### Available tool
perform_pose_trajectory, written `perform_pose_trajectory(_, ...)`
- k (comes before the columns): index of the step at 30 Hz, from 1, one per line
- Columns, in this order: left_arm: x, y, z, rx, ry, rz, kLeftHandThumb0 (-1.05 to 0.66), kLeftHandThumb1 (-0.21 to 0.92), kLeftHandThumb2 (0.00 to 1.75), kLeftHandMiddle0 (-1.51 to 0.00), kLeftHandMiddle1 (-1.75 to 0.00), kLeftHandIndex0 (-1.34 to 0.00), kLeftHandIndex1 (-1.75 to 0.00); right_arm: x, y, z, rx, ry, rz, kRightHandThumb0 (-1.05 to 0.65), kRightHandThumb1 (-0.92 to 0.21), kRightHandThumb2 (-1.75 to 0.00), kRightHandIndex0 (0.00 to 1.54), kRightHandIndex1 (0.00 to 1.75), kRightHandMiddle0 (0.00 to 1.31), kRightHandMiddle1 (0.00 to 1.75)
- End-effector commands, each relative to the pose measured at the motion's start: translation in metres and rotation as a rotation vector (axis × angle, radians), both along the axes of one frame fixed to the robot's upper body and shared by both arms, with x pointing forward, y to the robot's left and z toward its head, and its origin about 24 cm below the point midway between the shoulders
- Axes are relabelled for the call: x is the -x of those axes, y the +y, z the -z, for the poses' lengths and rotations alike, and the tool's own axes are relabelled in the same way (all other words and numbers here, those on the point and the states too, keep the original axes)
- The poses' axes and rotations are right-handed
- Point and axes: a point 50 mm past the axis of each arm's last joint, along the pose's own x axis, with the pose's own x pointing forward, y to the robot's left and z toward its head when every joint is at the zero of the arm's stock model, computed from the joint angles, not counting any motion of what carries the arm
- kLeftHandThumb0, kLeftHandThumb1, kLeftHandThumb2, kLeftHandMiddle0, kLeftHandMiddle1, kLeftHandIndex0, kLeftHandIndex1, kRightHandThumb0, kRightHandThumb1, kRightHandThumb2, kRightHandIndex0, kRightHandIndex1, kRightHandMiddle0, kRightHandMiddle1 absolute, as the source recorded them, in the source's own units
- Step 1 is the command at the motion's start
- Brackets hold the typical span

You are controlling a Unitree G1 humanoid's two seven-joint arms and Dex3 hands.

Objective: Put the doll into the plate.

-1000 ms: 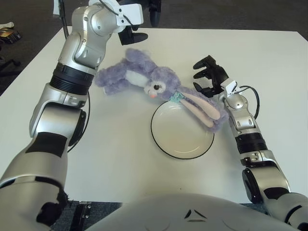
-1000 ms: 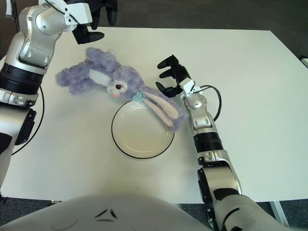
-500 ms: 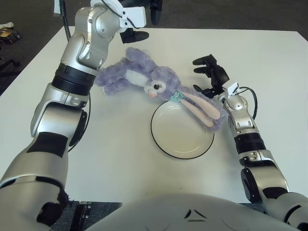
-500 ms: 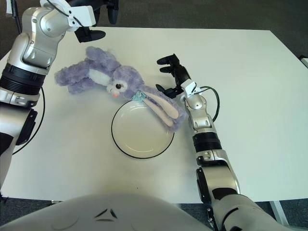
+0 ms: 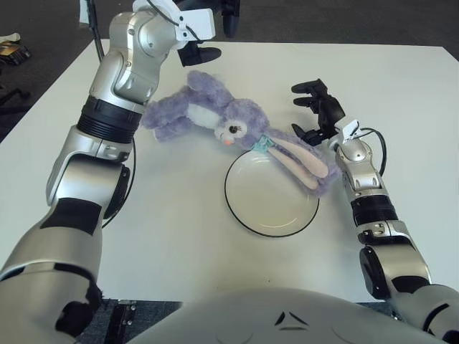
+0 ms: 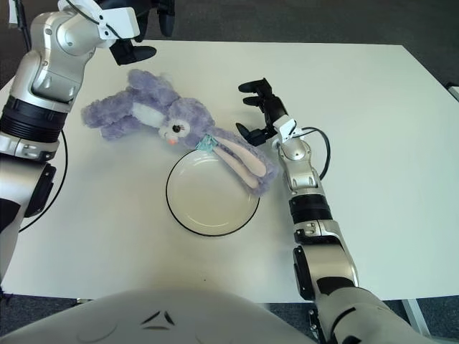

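Left eye view, right robot hand (image 5: 315,111) spread, empty

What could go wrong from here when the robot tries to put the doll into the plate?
1. The doll lies mostly on the table, with only its ears over the plate rim. A grasp by the ears may leave the body dragging outside.
2. The right hand is open beside the ears, close to the plate; reaching in could nudge the plate.
3. The left hand shows beyond the doll's feet, holding nothing, so it gives no support.

Right hand (image 5: 320,113) fingers spread, holding nothing; left hand (image 5: 208,29) raised far back.
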Motion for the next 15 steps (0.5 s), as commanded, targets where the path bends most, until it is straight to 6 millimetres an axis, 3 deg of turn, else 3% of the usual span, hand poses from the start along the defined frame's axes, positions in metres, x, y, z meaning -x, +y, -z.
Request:
perform_pose_trajectory(1, -0.001, 0.003, 0.007, 0.008, 0.008, -0.004, 0.00, -0.08, 1.75, -0.91, -1.70, -0.69, -1.75, -0.007, -0.007, -0.026, 0.032, -0.045, 0.029, -0.34, -0.05, -1.38, 0.02, 1.01, 0.00, 1.16)
perform_pose_trajectory(7, -0.007, 0.008, 0.015, 0.012, 0.020, 0.036, 0.00, -0.08, 1.75, -0.91, -1.70, -0.69, -1.75, -0.008, -0.006, -0.050, 0.140, -0.046, 0.058, -0.48, -0.21, -1.23, 0.03, 1.01, 0.00, 1.09)
perform_pose_trajectory(15, -0.014, 0.015, 0.018, -0.075, 0.012, 0.102, 0.00, -0.12, 1.75, -0.97, -1.58, -0.74, -1.75, -0.006, -0.003, -0.076, 0.225, -0.064, 0.080, -0.48, -0.24, -1.19, 0.08, 1.07, 0.00, 1.09)
